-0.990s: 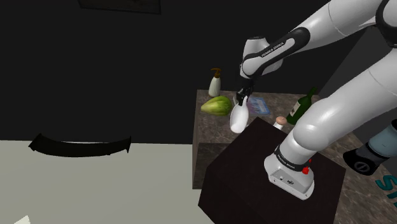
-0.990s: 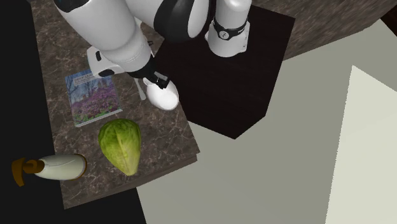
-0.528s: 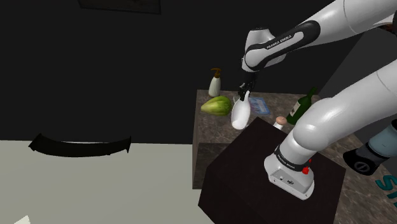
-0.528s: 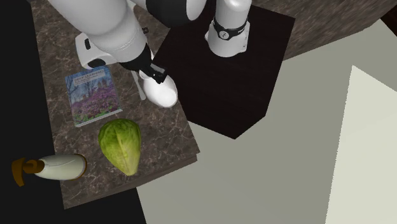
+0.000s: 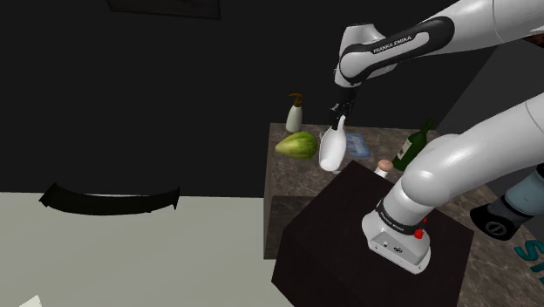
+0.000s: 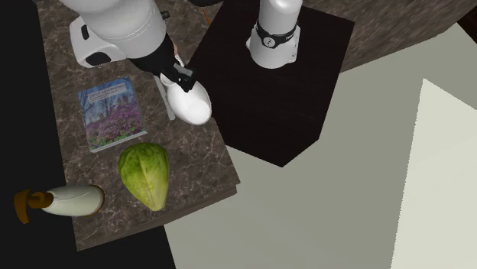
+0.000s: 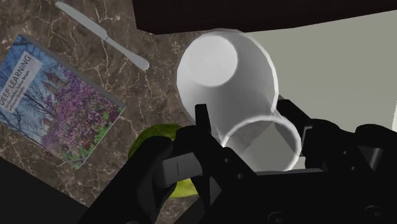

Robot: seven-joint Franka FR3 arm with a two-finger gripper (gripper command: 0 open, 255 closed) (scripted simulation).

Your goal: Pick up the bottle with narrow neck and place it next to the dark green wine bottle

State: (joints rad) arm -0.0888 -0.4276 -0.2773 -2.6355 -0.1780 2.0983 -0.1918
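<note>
White narrow-necked bottle point(image 5: 330, 150) hangs neck-up from the black gripper point(image 5: 338, 115) in the middle of the shoulder view, the claw clamped on its neck and its rounded body hanging below, over the near edge of the marbled counter point(image 5: 288, 174). Reading that view from the left: a dark curved shape point(image 5: 109, 197) lies on the pale floor, then at the counter's far left corner stands a cream pump bottle point(image 5: 295, 112) with a brown top, and just in front of it lies a green cabbage point(image 5: 296, 145). The held bottle comes next, with a flowery book point(image 5: 355, 144) lying flat right behind it. Further right sits a small pink-capped item point(image 5: 383, 166), then the dark green wine bottle point(image 5: 413, 146), upright and well apart from the white one. At lower right the arm's white base stands on the dark stand point(image 5: 340, 244). In the second exterior view the pump bottle point(image 6: 65, 201) lies at lower left, the book point(image 6: 112, 115) and cabbage point(image 6: 144, 174) sit mid-left, and the white bottle point(image 6: 191, 103) is beside a knife point(image 6: 167, 105), near the stand point(image 6: 283, 115). In the wrist view the fingers clasp the bottle point(image 7: 226, 83) above book point(image 7: 54, 105) and knife point(image 7: 102, 35).
</note>
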